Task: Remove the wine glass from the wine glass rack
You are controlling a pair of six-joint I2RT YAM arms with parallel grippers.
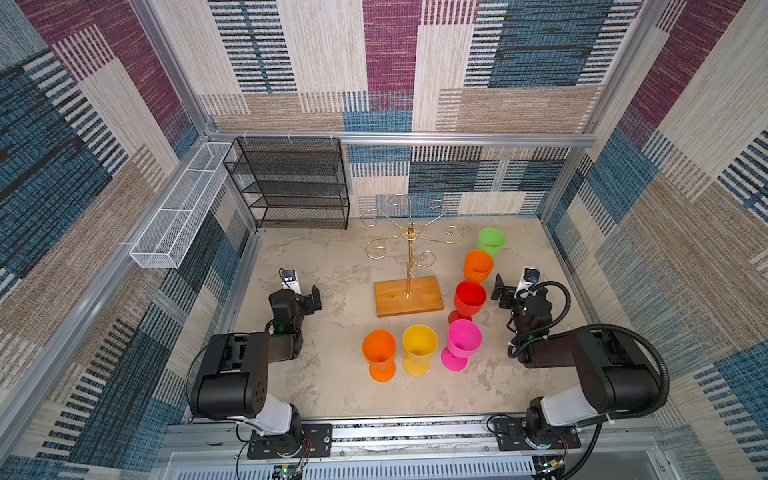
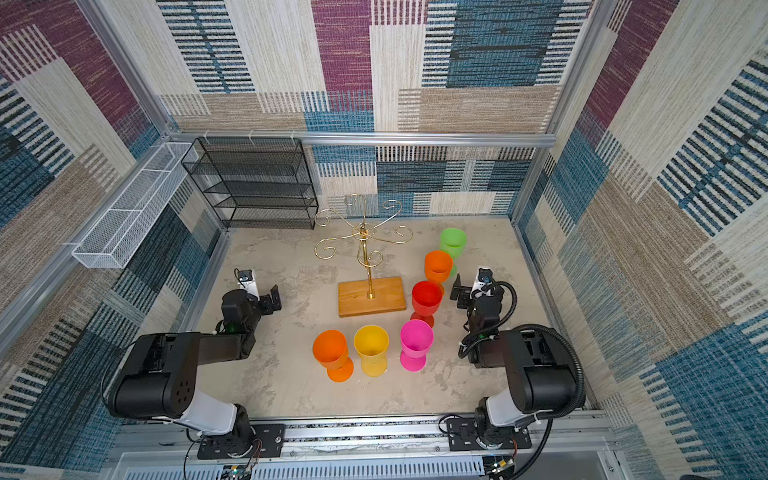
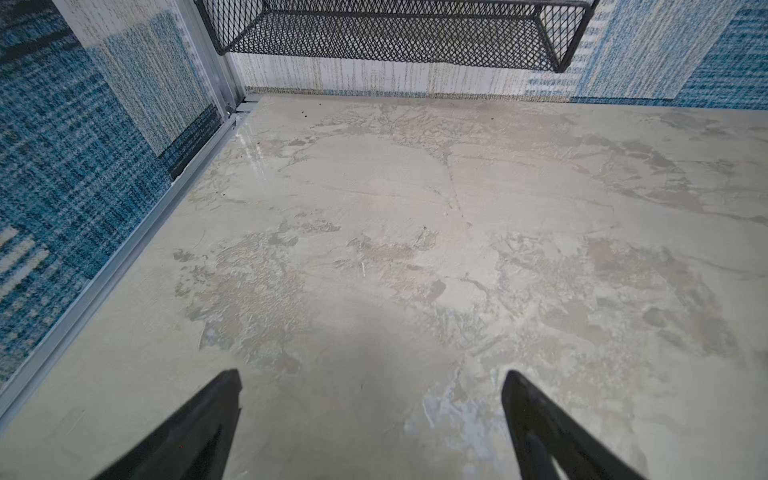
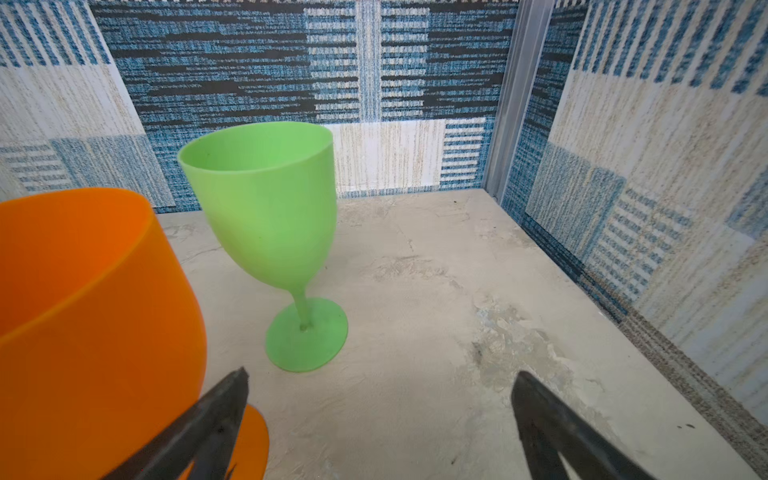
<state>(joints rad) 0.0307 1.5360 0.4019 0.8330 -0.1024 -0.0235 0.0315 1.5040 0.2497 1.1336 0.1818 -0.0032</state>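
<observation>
Left arm (image 1: 232, 374) and right arm (image 1: 611, 374) fold low, wrists aimed at 12 o'clock; left tool (image 3: 372, 374) and right tool (image 4: 380, 374) both spread apart. The wine glass rack (image 1: 395, 299) stands mid-surface (image 1: 332, 395), with the green wine glass (image 4: 270, 216) upright at its 2 o'clock.

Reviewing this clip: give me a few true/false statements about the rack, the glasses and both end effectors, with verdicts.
1. The wine glass rack carries no glass. True.
2. The right end effector is shut on the green glass. False: it is open and empty; the green glass stands apart from it on the table.
3. The left end effector is open with nothing between its fingers. True.
4. The pink glass lies on its side. False: it stands upright beside the yellow glass.
</observation>
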